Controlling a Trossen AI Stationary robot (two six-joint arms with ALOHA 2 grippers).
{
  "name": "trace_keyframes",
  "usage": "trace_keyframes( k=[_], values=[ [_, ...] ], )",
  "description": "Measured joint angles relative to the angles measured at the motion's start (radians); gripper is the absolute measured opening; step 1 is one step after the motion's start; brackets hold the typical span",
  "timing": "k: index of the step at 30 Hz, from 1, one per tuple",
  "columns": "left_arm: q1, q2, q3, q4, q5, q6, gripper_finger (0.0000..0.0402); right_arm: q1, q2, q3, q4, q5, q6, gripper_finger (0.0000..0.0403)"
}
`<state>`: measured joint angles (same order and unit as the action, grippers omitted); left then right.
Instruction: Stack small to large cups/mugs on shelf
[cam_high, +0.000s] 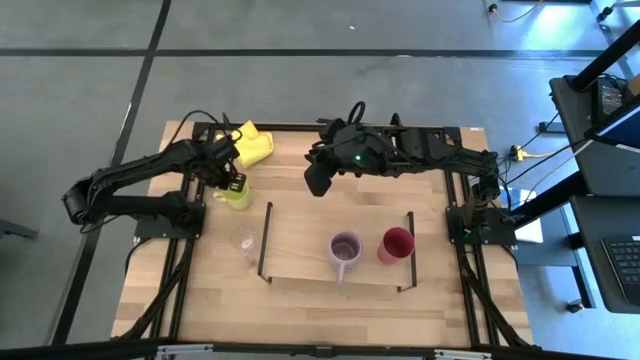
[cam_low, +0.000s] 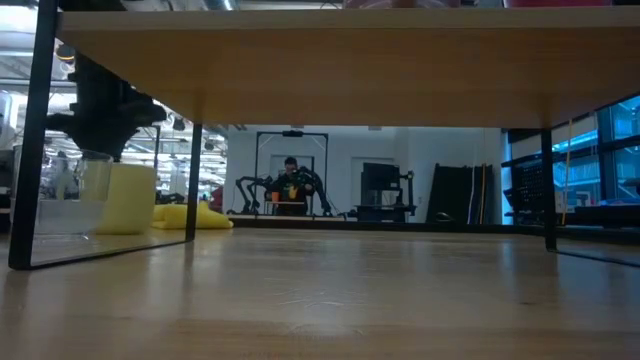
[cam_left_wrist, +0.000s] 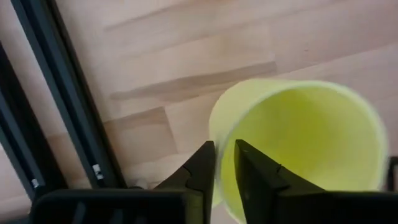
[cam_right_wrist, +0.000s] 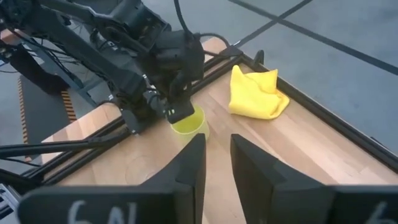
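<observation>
The yellow-green mug stands upright on the table, left of the shelf. My left gripper points down at its rim, slightly open, one finger inside and one outside. The purple mug and the red cup stand upright on the shelf's board. The clear glass stands on the table by the shelf's left frame. My right gripper hangs open and empty above the table's far middle. My left gripper straddles the mug's rim wall from above, one finger inside the mug and the other outside. Whether the fingers touch the wall I cannot tell. The mug stands upright with its base on the table.
A yellow cloth lies near the far edge, behind the mug. The shelf's black frames stand at its short ends. Black rails run along the table's left side. Bare board lies left of the purple mug.
</observation>
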<state>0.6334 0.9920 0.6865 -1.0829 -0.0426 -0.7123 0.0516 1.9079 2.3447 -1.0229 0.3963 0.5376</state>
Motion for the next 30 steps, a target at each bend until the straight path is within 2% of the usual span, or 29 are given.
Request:
trace_keyframes(
  k=[5,8,10,14,23,30],
  values=[
    [-0.002,-0.019,0.1,-0.029,0.0,-0.011,0.0081,-0.017,0.0,0.0,0.0,-0.033,-0.016,0.0076],
    [-0.002,-0.041,0.144,-0.083,-0.059,0.045,0.0086,-0.024,0.0,0.0,0.0,-0.047,-0.02,0.0076],
    [0.006,-0.046,0.14,-0.133,-0.097,0.064,0.0085,-0.025,0.0,0.0,0.0,-0.047,-0.023,0.0076],
    [0.04,-0.045,0.068,-0.2,-0.095,0.091,0.0072,-0.025,0.0,0.0,0.0,-0.051,-0.024,0.0076],
    [-0.012,-0.052,-0.047,-0.102,0.005,0.059,0.0006,-0.025,0.0,0.0,0.0,-0.051,-0.027,0.0076],
    [-0.13,-0.075,-0.051,-0.082,0.133,-0.045,0.001,-0.031,0.0,0.0,-0.004,-0.032,-0.027,0.0076]
  ],
)
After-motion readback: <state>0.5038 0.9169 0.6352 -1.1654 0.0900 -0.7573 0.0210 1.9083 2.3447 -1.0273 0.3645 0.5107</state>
